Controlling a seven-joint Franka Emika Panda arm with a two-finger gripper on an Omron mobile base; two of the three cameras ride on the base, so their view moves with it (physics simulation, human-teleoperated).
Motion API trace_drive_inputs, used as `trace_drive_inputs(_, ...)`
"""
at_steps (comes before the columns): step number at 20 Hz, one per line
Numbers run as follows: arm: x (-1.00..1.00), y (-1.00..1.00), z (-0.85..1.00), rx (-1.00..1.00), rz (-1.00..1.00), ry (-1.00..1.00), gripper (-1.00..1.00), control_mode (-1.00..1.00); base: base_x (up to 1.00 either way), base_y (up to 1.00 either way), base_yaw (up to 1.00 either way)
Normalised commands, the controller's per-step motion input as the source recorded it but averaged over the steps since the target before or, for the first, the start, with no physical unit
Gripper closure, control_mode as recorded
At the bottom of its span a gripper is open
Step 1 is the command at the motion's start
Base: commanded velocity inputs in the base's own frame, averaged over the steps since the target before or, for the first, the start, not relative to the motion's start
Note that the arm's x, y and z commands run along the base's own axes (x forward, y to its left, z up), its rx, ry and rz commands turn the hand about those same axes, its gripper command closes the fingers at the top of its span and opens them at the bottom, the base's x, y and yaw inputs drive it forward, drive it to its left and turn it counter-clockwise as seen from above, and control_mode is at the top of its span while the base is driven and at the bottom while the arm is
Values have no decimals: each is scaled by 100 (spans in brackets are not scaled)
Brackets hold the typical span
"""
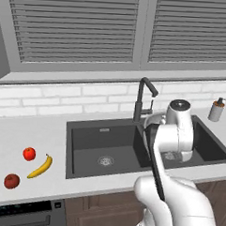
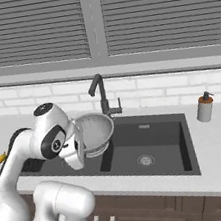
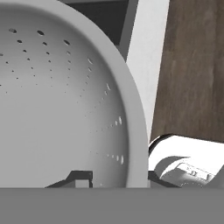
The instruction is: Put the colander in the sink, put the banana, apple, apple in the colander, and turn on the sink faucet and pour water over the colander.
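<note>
While clenched on the colander (image 2: 95,133), holding it tilted over the sink (image 2: 164,167) beside the faucet (image 2: 101,94). Leaving banana (image 1: 40,167) and apples (image 1: 29,153) lying on the counter (image 1: 20,129).

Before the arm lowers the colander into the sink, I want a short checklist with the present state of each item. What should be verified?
1. Gripper closed on the colander: ok; the bowl is held tilted next to the hand.
2. Colander over the sink: ok; it hangs above the left part, near the divider.
3. Basins free of objects: ok for the bare floors and drains in view; the part behind the arm cannot be told.
4. Sink faucet off: ok, no stream.
5. Fruit waiting on the counter: ok; banana, bright red apple and darker apple lie left of the sink.
</note>
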Motion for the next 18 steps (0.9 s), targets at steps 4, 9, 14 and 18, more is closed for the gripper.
trace_drive_inputs(4,0,95,9,5,10,7,100,-100,0,0,0)
trace_drive_inputs(9,0,84,8,4,8,10,100,-100,0,0,0)
trace_drive_inputs(14,19,60,0,0,1,0,100,-100,0,0,0)
trace_drive_inputs(18,36,27,-1,1,3,4,100,-100,0,0,0)
